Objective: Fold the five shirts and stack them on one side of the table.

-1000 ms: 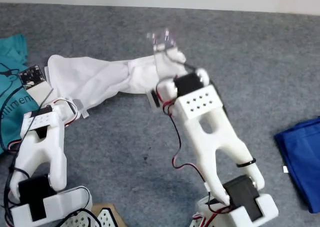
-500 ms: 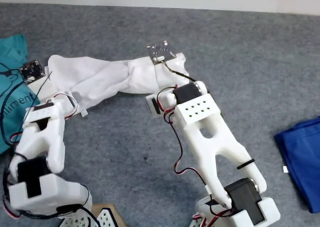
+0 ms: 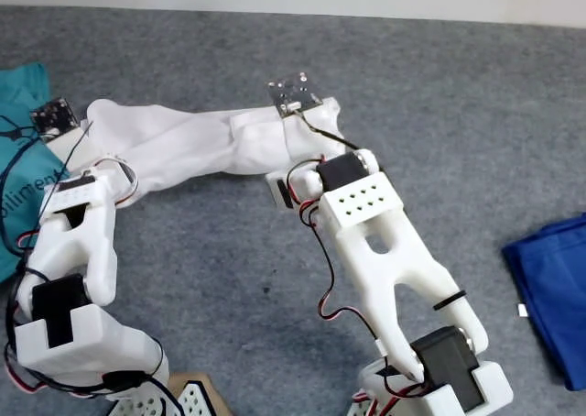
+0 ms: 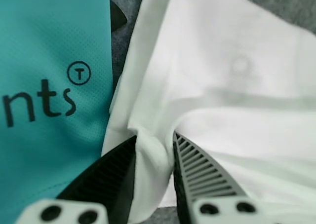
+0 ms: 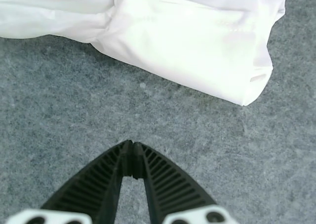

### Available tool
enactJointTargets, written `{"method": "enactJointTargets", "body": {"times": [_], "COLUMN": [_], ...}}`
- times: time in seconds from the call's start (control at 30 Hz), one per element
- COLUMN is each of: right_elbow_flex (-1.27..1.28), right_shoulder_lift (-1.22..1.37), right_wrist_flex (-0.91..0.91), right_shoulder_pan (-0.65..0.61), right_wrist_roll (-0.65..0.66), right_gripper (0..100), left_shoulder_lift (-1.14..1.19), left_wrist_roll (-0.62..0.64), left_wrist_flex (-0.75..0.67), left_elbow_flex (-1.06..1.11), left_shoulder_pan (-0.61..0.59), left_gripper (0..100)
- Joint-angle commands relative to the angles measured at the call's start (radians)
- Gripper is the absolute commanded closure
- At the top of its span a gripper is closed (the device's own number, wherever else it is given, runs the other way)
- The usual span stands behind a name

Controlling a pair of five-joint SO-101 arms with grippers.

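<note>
The white shirt (image 3: 197, 146) lies as a long, bunched roll across the far part of the bench (image 3: 458, 86), one end touching the teal shirt (image 3: 18, 159). The left hand (image 4: 154, 145) is clenched on a fold of cloth at that end. The right hand (image 5: 132, 152) hovers pinched together and empty over bare bench, just beside the other end. This looks like folding the shirt. Next, the right hand likely needs to open and take the free end so both can go on folding.
</note>
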Motion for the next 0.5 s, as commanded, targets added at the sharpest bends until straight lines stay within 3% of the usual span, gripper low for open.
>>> {"method": "enactJointTargets", "body": {"times": [0.0,0.47], "right_elbow_flex": [-0.004,-0.004], "right_shoulder_lift": [-0.036,-0.036], "right_wrist_flex": [-0.022,-0.022], "right_shoulder_pan": [0.004,0.004], "right_wrist_roll": [0.009,0.009], "right_gripper": [99.1,99.1], "left_shoulder_lift": [-0.091,-0.162], "left_wrist_roll": [0.057,0.061], "left_wrist_flex": [-0.018,-0.020], "left_elbow_flex": [-0.044,-0.194], "left_shoulder_pan": [0.024,0.068], "left_gripper": [90,90]}}
